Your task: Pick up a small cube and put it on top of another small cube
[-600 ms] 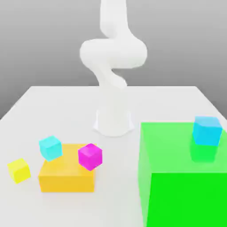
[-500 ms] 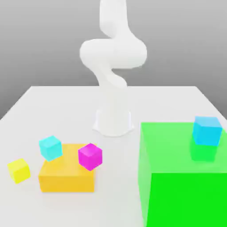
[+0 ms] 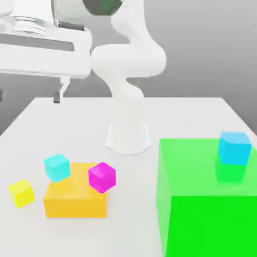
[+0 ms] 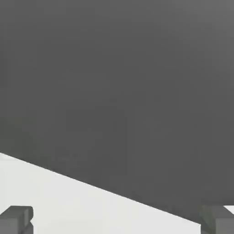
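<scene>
The small yellow cube (image 3: 21, 193) rests on the white table at the exterior view's near left. A cyan cube (image 3: 56, 167) and a magenta cube (image 3: 102, 176) sit at the back-left and right edges of a flat orange block (image 3: 75, 197). High above the table's far left corner hangs my gripper (image 3: 30, 95), well away from all cubes. One dark finger (image 3: 59, 93) points down there. In the hand view my gripper (image 4: 116, 221) is open, its two fingertips (image 4: 16, 219) wide apart with nothing between them.
A large green block (image 3: 208, 196) fills the near right, with another cyan cube (image 3: 234, 147) on its top. The arm's white base (image 3: 128, 135) stands mid-table. The hand view looks over the table (image 4: 68, 205) edge toward a grey backdrop.
The arm's hand has swung into the exterior view's upper left, where it was not seen before. The cubes and blocks have not moved.
</scene>
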Robot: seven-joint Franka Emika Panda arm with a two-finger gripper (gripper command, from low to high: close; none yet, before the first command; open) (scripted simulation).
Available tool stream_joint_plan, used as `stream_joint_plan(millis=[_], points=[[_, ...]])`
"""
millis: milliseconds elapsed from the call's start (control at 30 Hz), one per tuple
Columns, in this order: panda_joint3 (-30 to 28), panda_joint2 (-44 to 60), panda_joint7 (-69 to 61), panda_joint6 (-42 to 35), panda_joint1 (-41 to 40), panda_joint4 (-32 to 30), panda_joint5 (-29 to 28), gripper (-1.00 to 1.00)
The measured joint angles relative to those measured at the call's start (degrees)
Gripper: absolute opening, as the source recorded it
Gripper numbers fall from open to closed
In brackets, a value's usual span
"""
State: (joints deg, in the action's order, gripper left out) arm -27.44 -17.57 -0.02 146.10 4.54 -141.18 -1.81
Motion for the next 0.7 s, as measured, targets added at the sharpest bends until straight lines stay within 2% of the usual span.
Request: stream_joint_plan(millis=[200,400,567,700], points=[[-7.75,8.98,-16.75,4.19,0.65,-2.74,4.29,0.0],[-11.46,19.16,-36.46,7.93,-2.63,-5.31,12.67,0.0],[-9.56,27.51,-52.57,10.77,-8.46,-7.32,19.28,0.0],[-1.58,35.36,-62.36,15.19,-15.87,-6.06,28.69,0.0]])
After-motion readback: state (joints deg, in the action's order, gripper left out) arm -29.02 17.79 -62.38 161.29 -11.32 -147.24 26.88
